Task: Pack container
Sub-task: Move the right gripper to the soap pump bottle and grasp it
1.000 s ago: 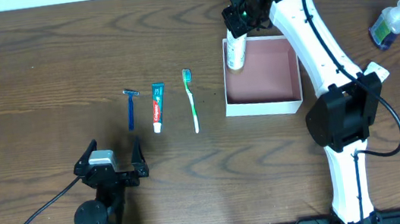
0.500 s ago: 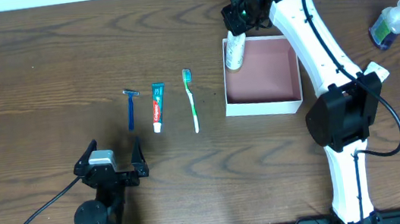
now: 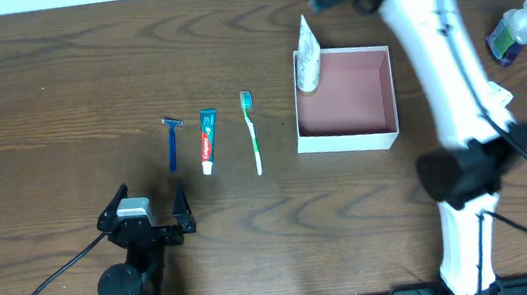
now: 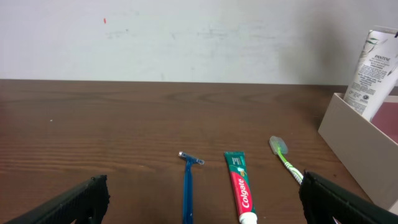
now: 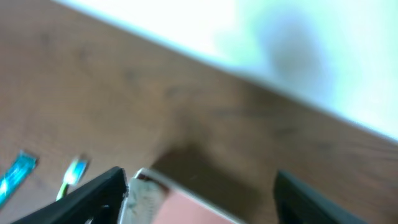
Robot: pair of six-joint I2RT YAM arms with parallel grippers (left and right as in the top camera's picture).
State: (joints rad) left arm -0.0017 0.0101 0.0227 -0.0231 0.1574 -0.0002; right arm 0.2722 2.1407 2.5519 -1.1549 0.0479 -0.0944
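White plastic tube (image 3: 307,56) is leaned in the corner of the square white-walled, pink-lined container (image 3: 347,140).
Right claw (image 5: 205,200), blurred, is spread wide and empty; left claw (image 3: 147,211) is held open too.

Table (image 4: 93,124): blue razor (image 4: 188,186), Colgate toothpaste tube (image 4: 240,188) and green toothbrush (image 4: 286,162) lie side by side, apart. Right edge: white container (image 4: 360,155), Pantene tube (image 4: 373,71) leaning inside (base hidden). Left gripper (image 4: 207,180) jaws stand wide apart.

Razor (image 3: 172,144), toothpaste (image 3: 208,141), toothbrush (image 3: 252,132); bottle (image 3: 516,28), perhaps sanitizer
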